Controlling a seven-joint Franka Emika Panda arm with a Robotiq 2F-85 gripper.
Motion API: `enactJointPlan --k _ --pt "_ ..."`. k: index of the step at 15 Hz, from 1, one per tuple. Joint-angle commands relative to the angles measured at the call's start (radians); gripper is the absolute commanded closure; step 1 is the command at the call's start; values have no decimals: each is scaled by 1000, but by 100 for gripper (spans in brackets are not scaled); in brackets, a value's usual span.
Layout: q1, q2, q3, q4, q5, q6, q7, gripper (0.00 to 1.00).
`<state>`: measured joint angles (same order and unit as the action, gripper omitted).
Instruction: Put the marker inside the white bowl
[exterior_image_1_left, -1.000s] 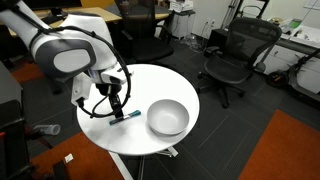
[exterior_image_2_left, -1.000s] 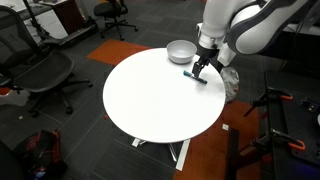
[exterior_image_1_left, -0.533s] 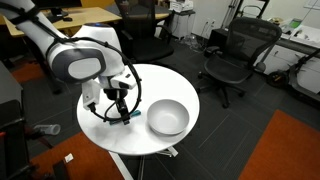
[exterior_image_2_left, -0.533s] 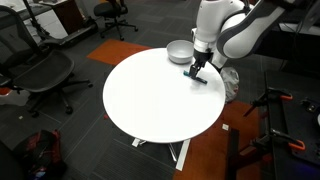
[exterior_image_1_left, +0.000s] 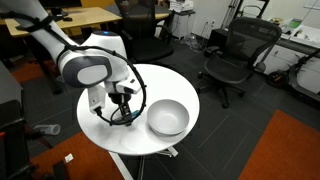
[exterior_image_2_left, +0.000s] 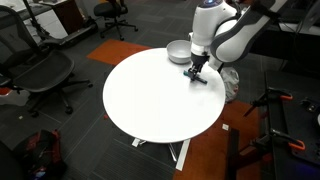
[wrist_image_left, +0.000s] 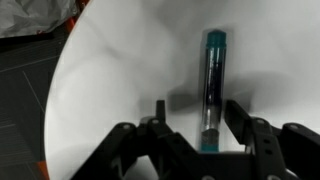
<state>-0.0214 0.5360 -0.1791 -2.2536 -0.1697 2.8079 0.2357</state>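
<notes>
Task not yet accomplished: the marker (wrist_image_left: 212, 85) lies flat on the round table (wrist_image_left: 120, 70), near the white bowl (exterior_image_1_left: 168, 118), which shows nothing inside. Grasp, lift and release over the bowl remain. My arm reaches steeply down over the tabletop, wrist close to vertical. The gripper (wrist_image_left: 198, 125) stands wide, fingers straddling the marker's near end; I judge it unclamped.
</notes>
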Motion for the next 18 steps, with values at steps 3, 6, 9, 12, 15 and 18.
enactJointPlan --k 3,6,9,12,15,18 --pt "-6 19 3 34 34 -13 -44 79" --pt "0 13 0 33 33 -19 -39 100" --pt "19 -20 -7 17 30 -49 -20 95" --pt "38 -72 -10 -3 19 -94 -17 95" --pt "55 -138 -20 -10 -2 -144 -9 95" --pt "58 -199 -35 -1 -25 -177 12 95"
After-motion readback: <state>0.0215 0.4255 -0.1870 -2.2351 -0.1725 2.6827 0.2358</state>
